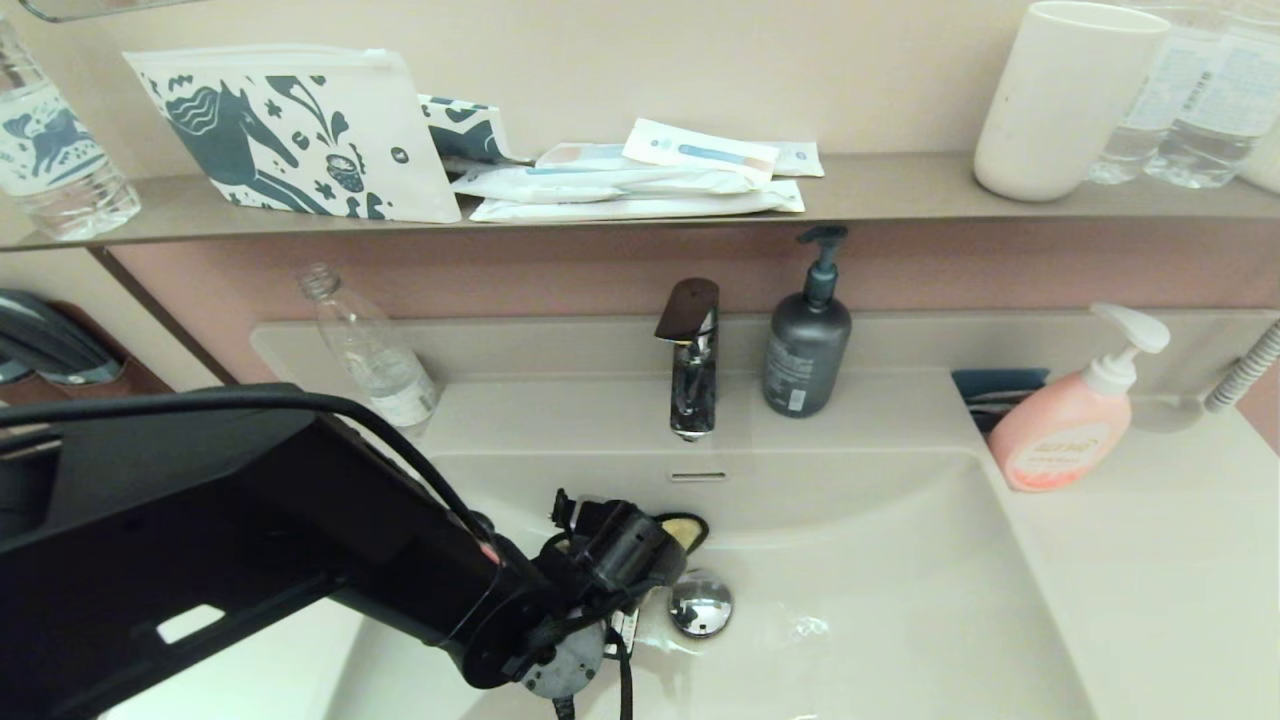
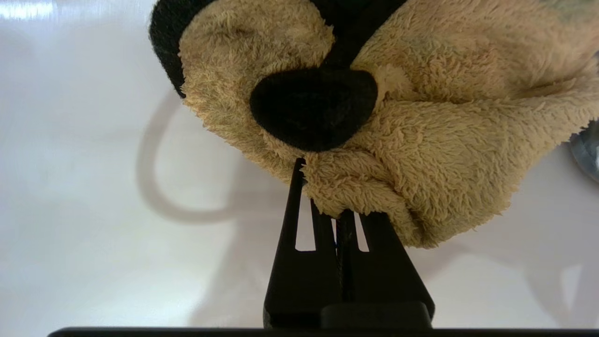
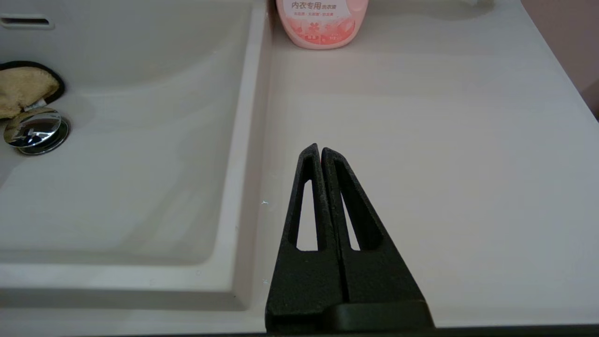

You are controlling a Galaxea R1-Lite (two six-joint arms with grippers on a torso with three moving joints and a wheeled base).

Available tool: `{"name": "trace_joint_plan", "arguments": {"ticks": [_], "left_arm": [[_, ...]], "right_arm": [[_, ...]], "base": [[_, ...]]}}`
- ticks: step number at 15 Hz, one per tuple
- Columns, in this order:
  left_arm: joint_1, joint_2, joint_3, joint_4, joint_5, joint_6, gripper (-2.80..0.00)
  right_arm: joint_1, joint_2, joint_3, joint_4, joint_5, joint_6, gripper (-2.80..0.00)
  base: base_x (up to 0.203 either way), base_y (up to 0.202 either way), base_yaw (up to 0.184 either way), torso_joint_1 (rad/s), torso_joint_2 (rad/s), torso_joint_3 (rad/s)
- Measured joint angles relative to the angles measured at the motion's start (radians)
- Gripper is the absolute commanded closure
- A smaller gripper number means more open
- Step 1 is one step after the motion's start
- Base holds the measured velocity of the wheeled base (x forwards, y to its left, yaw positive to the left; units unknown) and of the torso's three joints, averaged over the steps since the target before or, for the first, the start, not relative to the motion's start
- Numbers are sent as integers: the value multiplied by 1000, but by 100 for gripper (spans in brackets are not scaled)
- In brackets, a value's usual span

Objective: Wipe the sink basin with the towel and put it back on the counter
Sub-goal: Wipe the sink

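The mustard-yellow towel [image 2: 444,117], fluffy with black patches, hangs bunched just above the floor of the cream-white sink basin [image 1: 900,600]. My left gripper [image 2: 339,206] is shut on the towel's near fold, low in the basin. In the head view, the left wrist covers most of the towel [image 1: 685,528], which peeks out just behind the chrome drain plug [image 1: 700,603]. The overflow slot [image 1: 697,476] sits in the back wall. My right gripper [image 3: 320,150] is shut and empty, hovering over the counter [image 3: 444,164] right of the basin [image 3: 131,187]; the towel [image 3: 23,89] shows there too.
A chrome faucet [image 1: 692,360] and a dark pump bottle [image 1: 807,340] stand behind the basin. A pink pump bottle [image 1: 1070,420] stands on the counter's right, a clear bottle [image 1: 370,350] at back left. The grey-brown shelf [image 1: 900,195] holds a pouch, packets and a cup.
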Motion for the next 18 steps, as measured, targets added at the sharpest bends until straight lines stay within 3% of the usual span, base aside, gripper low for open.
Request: {"name": "trace_joint_plan", "arguments": {"ticks": [4,7,11,16,18], "left_arm": [[-1,15,-7,-142,-8,88,0],[-6,20,-49,-147,-14,82,0],[-37,29,-111,-123,-14,22,0],[-111,64,-235,21,-7,-106,0],[-134,81,-254,17,-5,-119,0]], "right_arm": [[0,0,0,0,0,0,0],[0,0,0,0,0,0,0],[0,0,0,0,0,0,0],[0,0,0,0,0,0,0],[0,0,0,0,0,0,0]], "base": [[0,0,0,0,0,0],[0,0,0,0,0,0],[0,0,0,0,0,0],[0,0,0,0,0,0],[0,0,0,0,0,0]]}}
